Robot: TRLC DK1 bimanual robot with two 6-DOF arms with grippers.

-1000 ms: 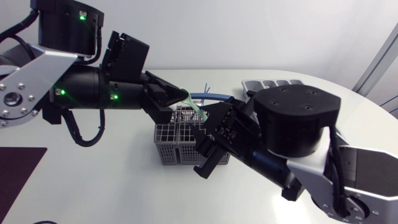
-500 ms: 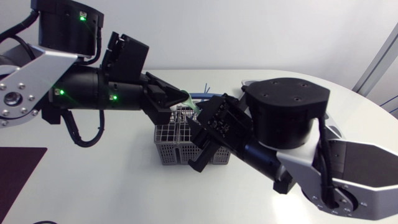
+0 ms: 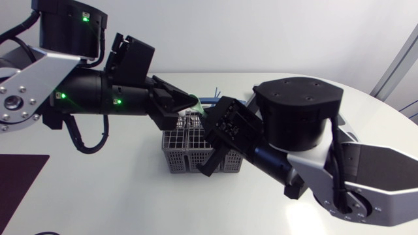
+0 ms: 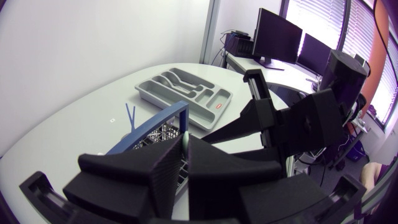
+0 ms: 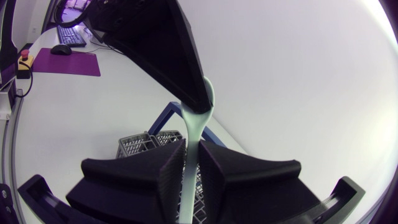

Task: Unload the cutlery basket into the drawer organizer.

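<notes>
The left pincer (image 4: 185,148) and right pincer (image 5: 193,148) both clench the pale green utensil (image 5: 196,121), probably light, stiff, slippery plastic, best gripped mid-handle.

The right arm (image 3: 297,121) has swung toward 10 o'clock in the head view. Its big round black joint now hides most of the grey plastic drawer organizer (image 4: 144,92) there. The right gripper (image 5: 193,146) has slid toward 11 o'clock, further across the grey lattice-walled cutlery basket (image 3: 179,149). It has reached the pale green plastic utensil (image 5: 198,118), whose handle is now pinched between its fingers.
</notes>
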